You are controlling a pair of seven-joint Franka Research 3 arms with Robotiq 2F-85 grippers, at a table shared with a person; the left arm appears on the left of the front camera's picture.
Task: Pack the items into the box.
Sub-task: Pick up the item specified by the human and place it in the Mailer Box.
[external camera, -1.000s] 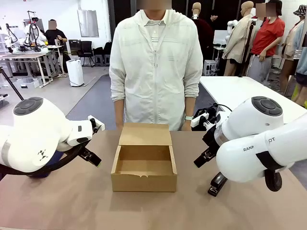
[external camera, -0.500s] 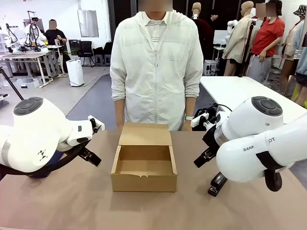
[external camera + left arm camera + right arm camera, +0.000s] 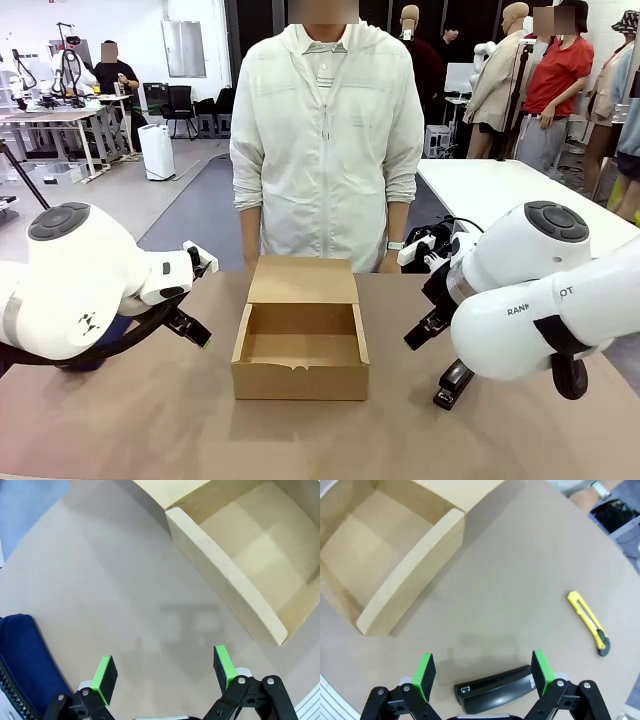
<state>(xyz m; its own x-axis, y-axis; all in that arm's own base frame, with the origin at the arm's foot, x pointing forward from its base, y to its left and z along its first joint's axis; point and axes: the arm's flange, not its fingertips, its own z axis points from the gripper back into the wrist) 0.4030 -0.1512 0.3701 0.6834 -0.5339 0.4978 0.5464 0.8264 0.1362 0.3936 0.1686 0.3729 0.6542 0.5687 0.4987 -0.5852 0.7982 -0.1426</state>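
The brown cardboard box (image 3: 300, 381) stands open at the table's middle with its flap lid folded back, and its inside is bare. My left gripper (image 3: 198, 336) hangs open to the left of the box. In the left wrist view the left gripper (image 3: 165, 666) is above bare table, with the box wall (image 3: 220, 575) ahead and the navy-blue pouch (image 3: 22, 667) at the lower left corner. My right gripper (image 3: 414, 338) hangs open to the right of the box. In the right wrist view the right gripper (image 3: 482, 670) is open above the black stapler (image 3: 495, 689), without touching it. The stapler (image 3: 455, 383) lies partly under the right arm.
A yellow utility knife (image 3: 588, 623) lies on the table beyond the stapler, away from the box (image 3: 410, 585). A person (image 3: 325, 150) in a light jacket stands at the far edge behind the box, hands down. Bare tabletop runs on both sides of the box.
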